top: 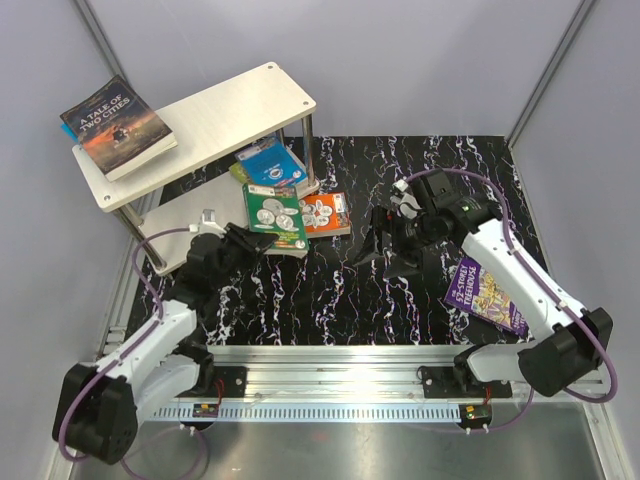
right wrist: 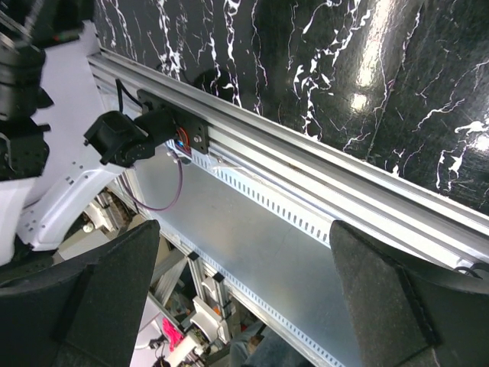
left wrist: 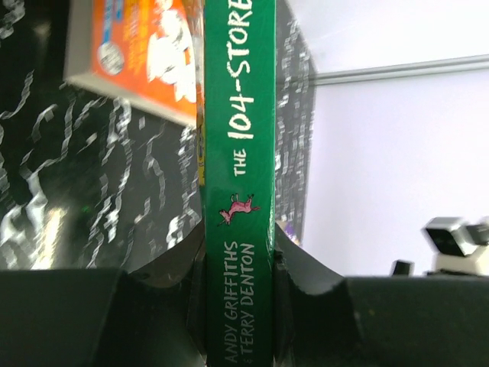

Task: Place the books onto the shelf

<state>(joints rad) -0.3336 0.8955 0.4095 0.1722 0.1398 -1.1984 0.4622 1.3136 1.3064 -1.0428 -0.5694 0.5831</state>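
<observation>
Forward, left claw (left wrist: 239, 256) around green book (left wrist: 239, 115)

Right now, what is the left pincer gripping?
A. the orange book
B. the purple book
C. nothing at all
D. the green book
D: in the left wrist view the green book stands spine-on between the two fingers of the left pincer, which is shut on it.
</observation>
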